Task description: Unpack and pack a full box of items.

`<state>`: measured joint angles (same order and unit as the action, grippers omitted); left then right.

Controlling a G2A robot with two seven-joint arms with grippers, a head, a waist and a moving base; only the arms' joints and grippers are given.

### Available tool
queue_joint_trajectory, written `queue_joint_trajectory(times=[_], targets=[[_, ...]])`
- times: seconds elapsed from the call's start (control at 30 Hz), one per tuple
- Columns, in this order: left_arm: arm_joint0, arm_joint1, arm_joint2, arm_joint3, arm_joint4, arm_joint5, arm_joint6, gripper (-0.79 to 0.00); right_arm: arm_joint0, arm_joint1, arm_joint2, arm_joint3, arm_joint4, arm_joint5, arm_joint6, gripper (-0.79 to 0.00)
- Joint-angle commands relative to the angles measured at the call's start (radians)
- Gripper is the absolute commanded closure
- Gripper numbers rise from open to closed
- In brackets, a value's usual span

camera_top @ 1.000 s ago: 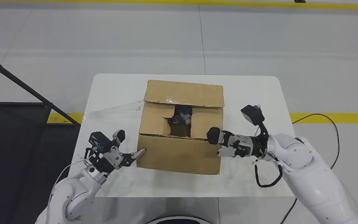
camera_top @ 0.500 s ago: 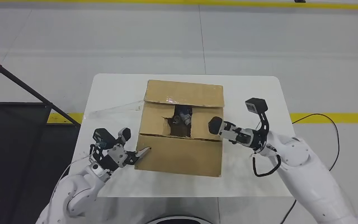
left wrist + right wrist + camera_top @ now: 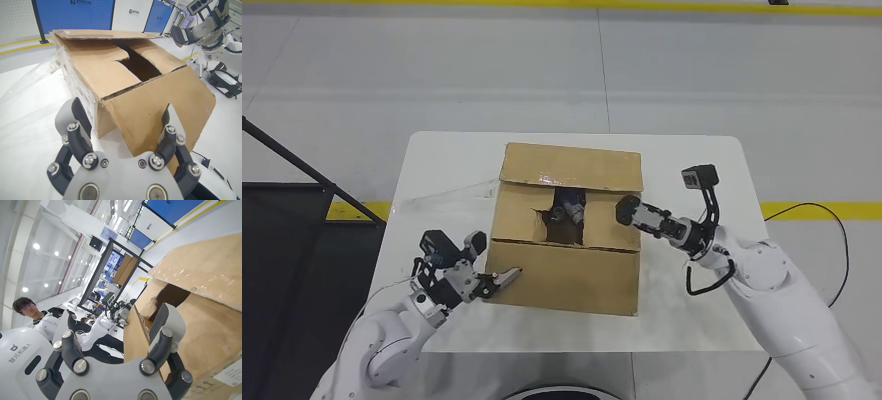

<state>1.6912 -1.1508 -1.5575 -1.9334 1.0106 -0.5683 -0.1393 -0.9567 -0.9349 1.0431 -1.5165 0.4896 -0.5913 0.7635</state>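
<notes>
Box (image 3: 562, 275): its near flap (image 3: 151, 98) lies straight ahead of your left gripper (image 3: 500, 280), fingers spread wide; right gripper (image 3: 625, 212), equally wide, flanks the opposite side.

White glossy arms (image 3: 787, 300), silver claw (image 3: 122, 106) plates (black pads (image 3: 81, 113), steel screws (image 3: 88, 161))

The left tool (image 3: 492, 259) has edged rightward along the surface's near edge, its spread fingers now flanking the near-left corner of the box (image 3: 562, 280). The right tool (image 3: 627, 211) has drawn back from the front flap toward the surface's far edge.
</notes>
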Motion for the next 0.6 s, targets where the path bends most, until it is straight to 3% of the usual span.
queue_joint_trajectory(times=[0.0, 0.4, 0.57], targets=[[-0.001, 0.0, 0.005, -0.001, 0.004, 0.001, 0.0, -0.785, -0.005, -0.001, 0.005, 0.004, 0.023, -0.006, 0.018, -0.785], [-0.007, 0.004, 0.03, -0.011, 0.036, 0.0, -0.002, -0.785, -0.006, -0.001, 0.007, 0.004, 0.03, -0.006, 0.019, -0.785], [-0.006, 0.006, 0.038, -0.014, 0.046, -0.003, 0.001, -0.785, -0.021, -0.006, 0.014, -0.008, 0.079, 0.048, 0.022, -0.785]])
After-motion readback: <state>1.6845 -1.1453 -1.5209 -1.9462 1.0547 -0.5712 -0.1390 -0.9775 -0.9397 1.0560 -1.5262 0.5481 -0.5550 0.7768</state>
